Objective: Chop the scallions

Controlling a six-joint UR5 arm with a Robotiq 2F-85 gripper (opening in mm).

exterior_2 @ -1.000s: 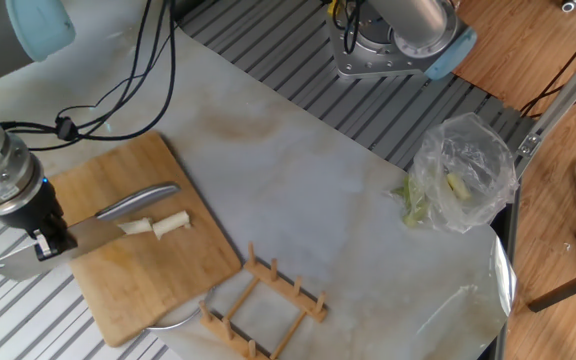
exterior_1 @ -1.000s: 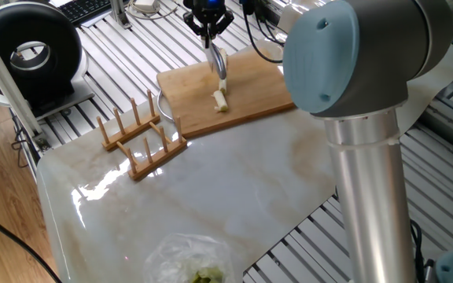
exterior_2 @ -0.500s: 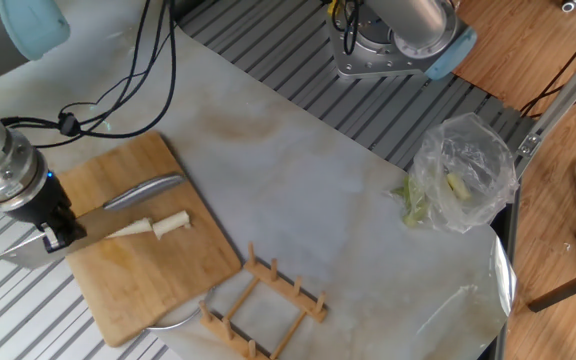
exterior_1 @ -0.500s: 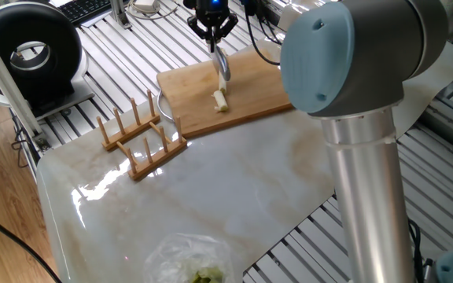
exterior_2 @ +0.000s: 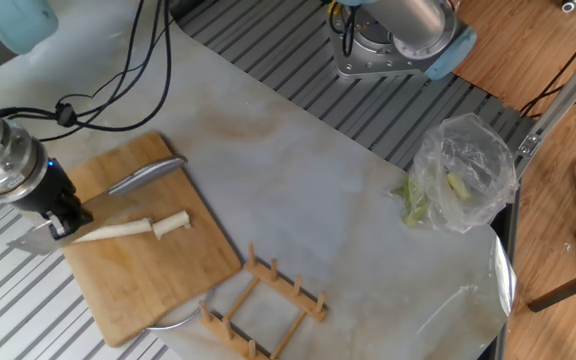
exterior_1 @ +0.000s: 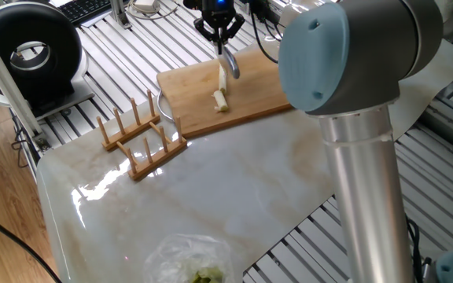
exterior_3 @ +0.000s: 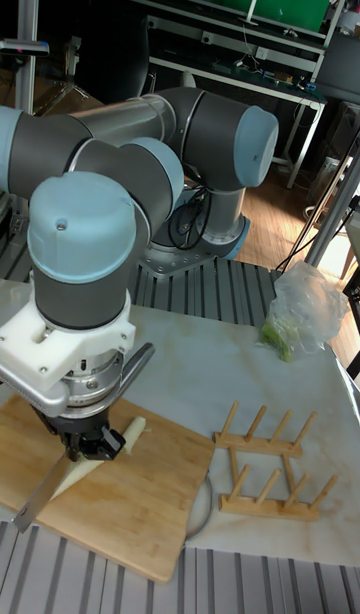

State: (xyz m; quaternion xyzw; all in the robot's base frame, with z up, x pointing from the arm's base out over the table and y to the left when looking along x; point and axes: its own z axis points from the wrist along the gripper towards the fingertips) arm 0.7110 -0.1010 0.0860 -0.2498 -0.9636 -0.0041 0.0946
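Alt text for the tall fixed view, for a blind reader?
A UR5 arm's gripper holds a cleaver over the scallions on a wooden cutting board. A wooden rack and a clear plastic bag sit farther along the marble table.

We see uneven indoor light with a dark background. Glare streaks the glossy marble table (exterior_1: 211, 196) and the arm (exterior_1: 360, 181), which looms up close.
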